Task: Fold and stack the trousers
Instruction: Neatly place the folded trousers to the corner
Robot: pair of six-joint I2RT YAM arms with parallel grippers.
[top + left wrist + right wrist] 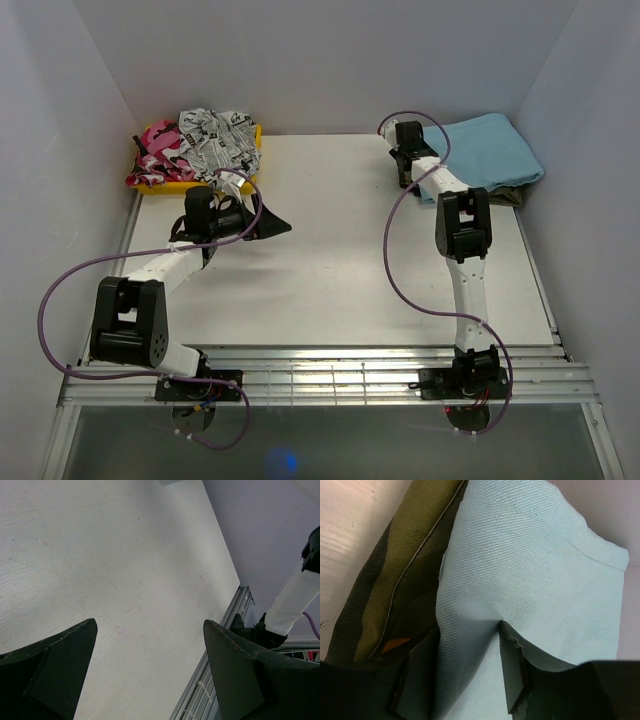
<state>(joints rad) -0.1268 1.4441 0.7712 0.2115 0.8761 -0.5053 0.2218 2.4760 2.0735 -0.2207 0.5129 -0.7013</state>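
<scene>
Folded light-blue trousers lie at the table's far-right corner atop an olive garment. The right gripper, far nearer, has its fingers pinched on their edge. The left gripper hangs spread and empty, well apart.

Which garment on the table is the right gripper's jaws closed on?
The light-blue trousers, folded at the far right corner atop an olive-green garment. The right gripper pinches the blue cloth; the patterned clothes in the yellow bin lie untouched.

White-walled lab enclosure, robot table
</scene>
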